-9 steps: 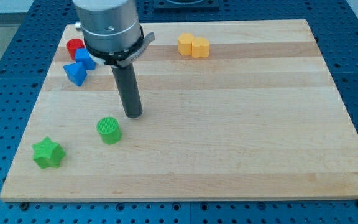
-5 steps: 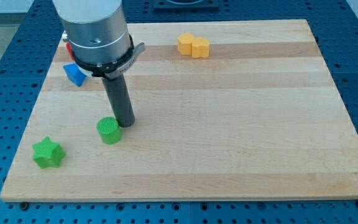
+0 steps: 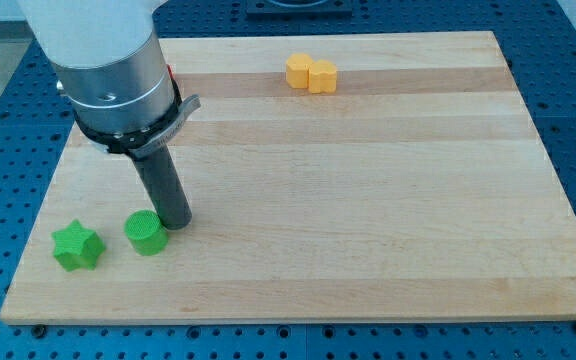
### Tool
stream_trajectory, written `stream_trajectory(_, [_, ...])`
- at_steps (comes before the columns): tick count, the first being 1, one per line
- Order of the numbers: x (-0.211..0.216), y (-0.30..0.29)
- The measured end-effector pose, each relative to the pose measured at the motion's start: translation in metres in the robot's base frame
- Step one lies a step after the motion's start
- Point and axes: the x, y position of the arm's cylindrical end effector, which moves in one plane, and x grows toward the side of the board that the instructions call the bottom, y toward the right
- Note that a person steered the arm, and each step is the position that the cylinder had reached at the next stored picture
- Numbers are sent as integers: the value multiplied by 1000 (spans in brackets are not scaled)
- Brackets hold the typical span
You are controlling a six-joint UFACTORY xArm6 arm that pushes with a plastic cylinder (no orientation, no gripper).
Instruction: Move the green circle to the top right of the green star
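Our tip (image 3: pixel 176 222) sits touching the green circle (image 3: pixel 146 233) on its right, and the circle lies just right of the green star (image 3: pixel 76 246), level with it rather than up-right. We carry no pincer, only a bare rod. The risk: more leftward shove drives the ribbed cylinder into the star and knocks it along the smooth wooden tabletop (image 3: pixel 368 180). Two yellow blocks (image 3: pixel 311 74) sit far off, glossy plastic.

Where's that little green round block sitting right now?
The green circle sits near the view's bottom left, just right of the green star, with my tip against its right side.
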Motion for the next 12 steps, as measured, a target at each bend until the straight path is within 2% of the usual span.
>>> stream_trajectory(1, [32,29])
stream_trajectory(3, [32,25])
stream_trajectory(6, [25,-45])
stream_trajectory(8, [22,-47])
stream_trajectory(9, [-20,-25])
stream_trajectory(10, [-39,-22])
stream_trajectory(11, [-39,-22])
stream_trajectory(12, [-72,-68])
